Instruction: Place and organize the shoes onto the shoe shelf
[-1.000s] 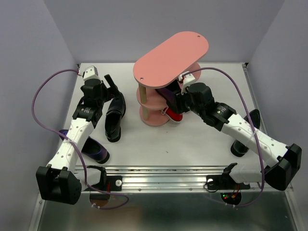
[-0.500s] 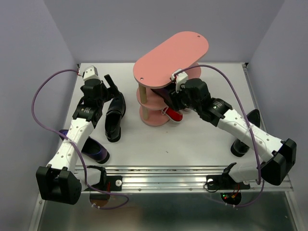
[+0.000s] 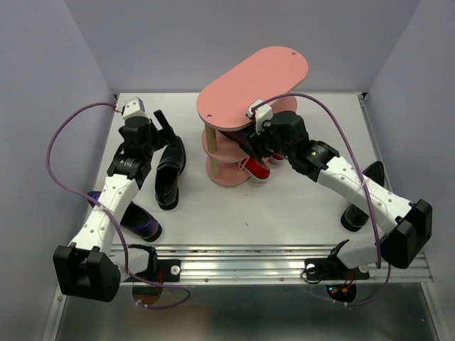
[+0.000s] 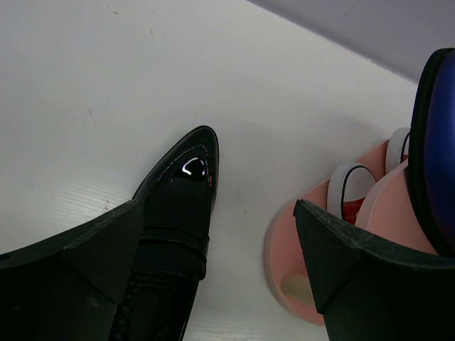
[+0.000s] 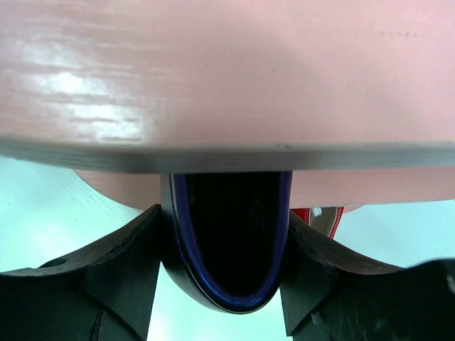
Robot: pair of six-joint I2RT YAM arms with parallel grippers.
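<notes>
The pink shoe shelf (image 3: pixel 252 84) stands at the table's middle back. My right gripper (image 3: pixel 260 145) is shut on a glossy dark purple shoe (image 5: pixel 227 245) by its heel and holds it under the top board (image 5: pixel 227 71), at the middle tier. Red sneakers (image 3: pixel 256 169) sit on the bottom tier; one shows in the right wrist view (image 5: pixel 320 217). My left gripper (image 3: pixel 161 128) is open and empty above a black loafer (image 3: pixel 169 174), whose toe (image 4: pixel 178 206) lies between the left finger and the shelf's bottom board (image 4: pixel 284 245). The second purple shoe (image 3: pixel 140 220) lies at front left.
The second black loafer (image 3: pixel 354 215) lies at the right, partly hidden under my right arm. Purple cables loop over both arms. Walls close in on the table at the left, back and right. A metal rail (image 3: pixel 242 256) runs along the near edge.
My right gripper has moved left and farther in with the purple shoe, deeper under the shelf's top board. The left arm has not moved.
</notes>
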